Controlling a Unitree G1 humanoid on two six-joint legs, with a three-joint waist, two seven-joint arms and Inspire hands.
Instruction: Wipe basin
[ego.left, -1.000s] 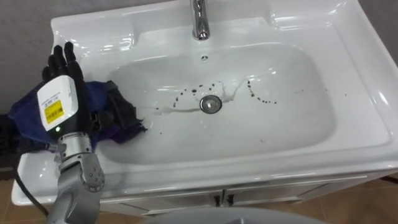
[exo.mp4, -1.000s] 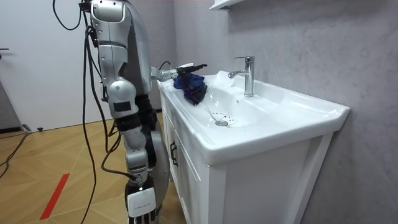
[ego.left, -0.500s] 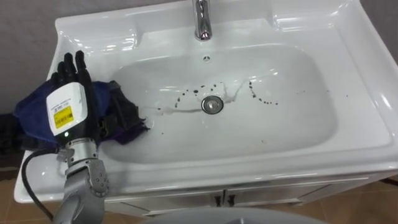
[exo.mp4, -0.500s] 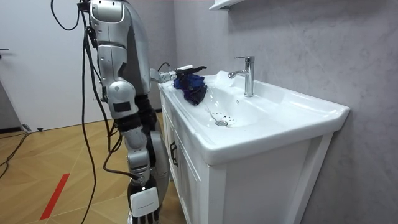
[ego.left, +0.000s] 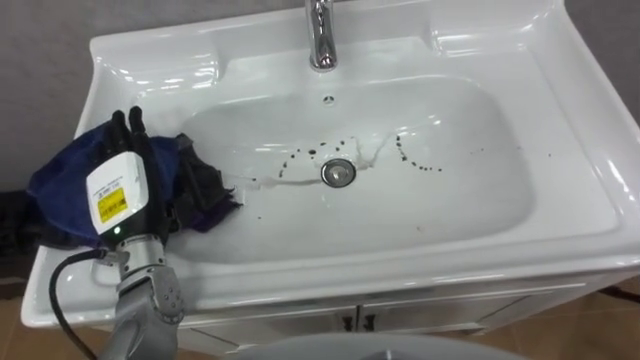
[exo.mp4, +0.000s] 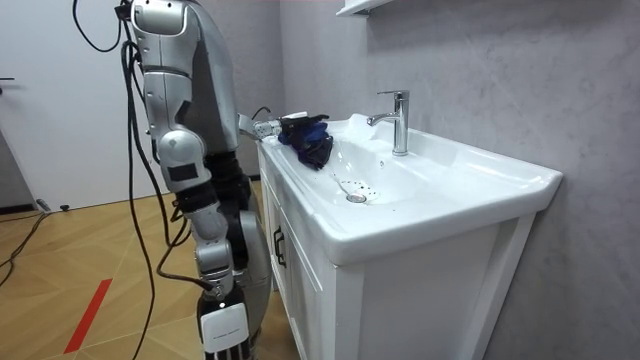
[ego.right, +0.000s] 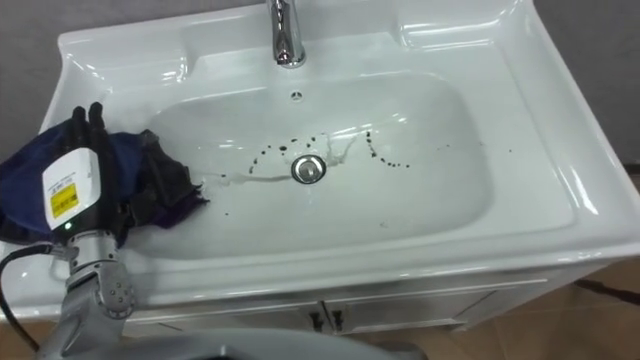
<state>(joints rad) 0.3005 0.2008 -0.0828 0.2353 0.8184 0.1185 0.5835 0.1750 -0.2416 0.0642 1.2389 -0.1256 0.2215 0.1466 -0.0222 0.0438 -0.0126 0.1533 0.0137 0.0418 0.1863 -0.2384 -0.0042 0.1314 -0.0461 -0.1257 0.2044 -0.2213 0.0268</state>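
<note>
left hand (ego.left: 122, 190) flat, fingers straight, on blue cloth (ego.left: 55, 185), left of frame | i log hand now lower, cloth unmoved | basin (ego.left: 480, 205) specks (ego.left: 415, 160) unwiped | right hand (exo.mp4: 222, 328) idle, lower left

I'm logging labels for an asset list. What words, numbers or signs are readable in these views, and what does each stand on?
Yellow sticker on the white tag at the back of the left hand: dark print, too small to read.
White tag on the right hand, hanging by the cabinet: any print is too small to tell.
White ceramic basin, chrome tap, dark blue cloth: no text shows.
</note>
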